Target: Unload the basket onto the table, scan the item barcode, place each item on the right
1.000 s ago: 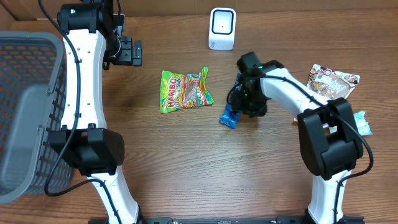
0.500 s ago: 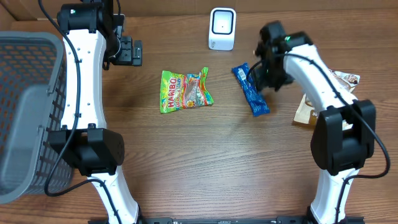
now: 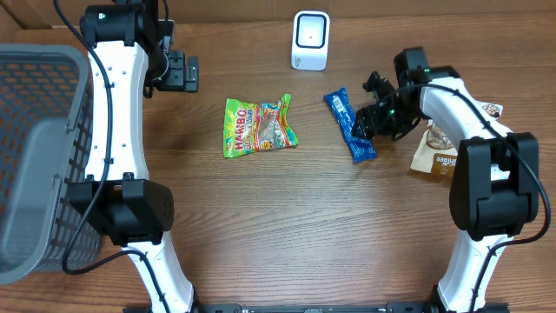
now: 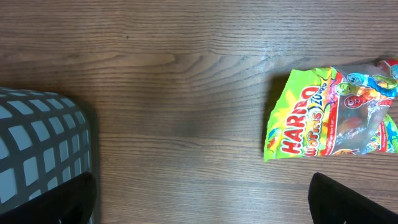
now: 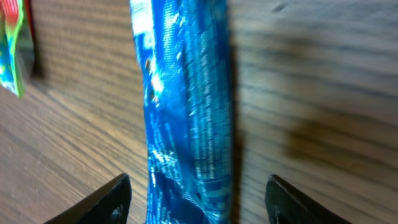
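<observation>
The blue snack packet [image 3: 351,127] lies flat on the wooden table, below and right of the white barcode scanner [image 3: 310,40]. My right gripper [image 3: 372,117] hovers over the packet's lower half and is open. In the right wrist view the packet [image 5: 186,106] runs up between the two black fingers [image 5: 118,193] with a gap on each side, and the right gripper [image 5: 199,199] touches nothing. My left gripper [image 3: 178,71] hovers open at the back left, above bare table [image 4: 202,202].
A green Haribo bag [image 3: 258,127] lies mid-table, also in the left wrist view [image 4: 333,118]. A grey mesh basket [image 3: 35,156] fills the left edge. A brown snack bag [image 3: 439,152] lies partly under the right arm.
The right gripper pushed the blue packet a little to the right with open fingers and turned it, then opened wider and moved back over it. The left arm has not moved.
</observation>
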